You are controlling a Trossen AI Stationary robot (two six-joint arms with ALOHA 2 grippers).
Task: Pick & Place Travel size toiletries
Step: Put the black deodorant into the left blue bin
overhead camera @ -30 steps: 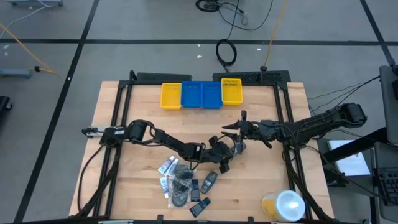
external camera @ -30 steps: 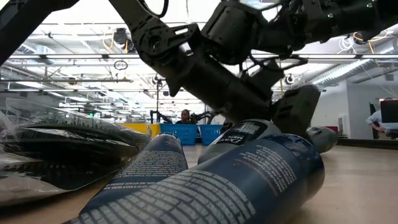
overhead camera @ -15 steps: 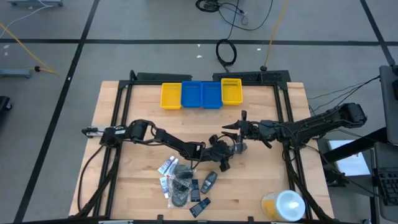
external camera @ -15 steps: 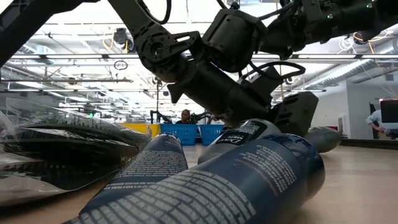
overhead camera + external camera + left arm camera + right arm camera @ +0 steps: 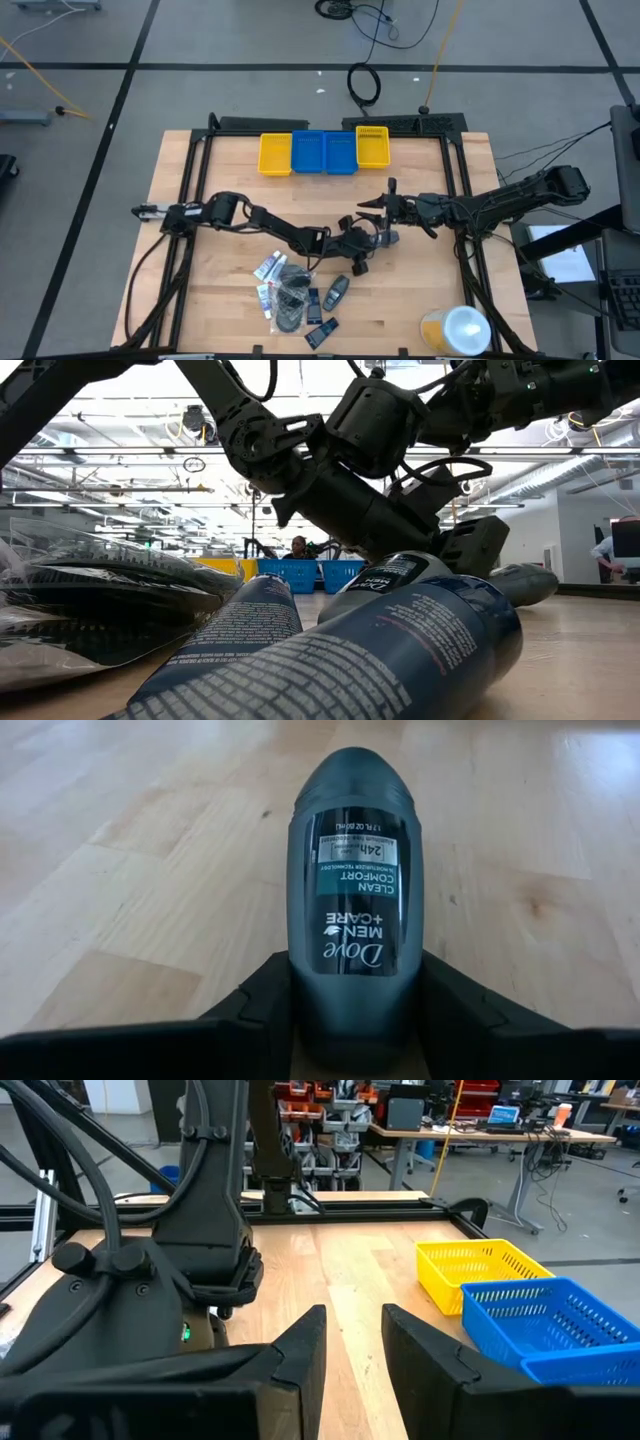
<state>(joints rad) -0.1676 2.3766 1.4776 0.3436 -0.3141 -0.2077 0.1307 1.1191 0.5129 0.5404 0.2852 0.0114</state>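
Jaws of the left gripper (image 5: 355, 1010) stand on either side of a dark grey mini deodorant bottle (image 5: 353, 910) with a white-and-teal label, their inner faces against its lower sides; the grip looks closed on it, and the bottle lies flat on the pale wooden table (image 5: 130, 870), its rounded end pointing away from the jaws. Seen from overhead, this gripper (image 5: 357, 262) sits low near the table's middle, the bottle (image 5: 358, 264) between its fingers.

Right gripper (image 5: 352, 1350): jaws parted by a narrow gap, nothing between them; it hangs above the table just beside the left gripper (image 5: 383, 232).

Remaining travel toiletries (image 5: 296, 297) lie in a loose cluster near the left gripper, on its near side: small white-and-blue tubes (image 5: 268, 268), another dark grey bottle (image 5: 337, 291), flat black round pieces (image 5: 290, 316) and small dark blue bottles.

Beyond both grippers, at the table's far edge, stand yellow and blue plastic mesh bins (image 5: 323, 152) in a row. A large yellow container with a white lid (image 5: 457, 330) stands at the near right corner, well apart from the jaws.
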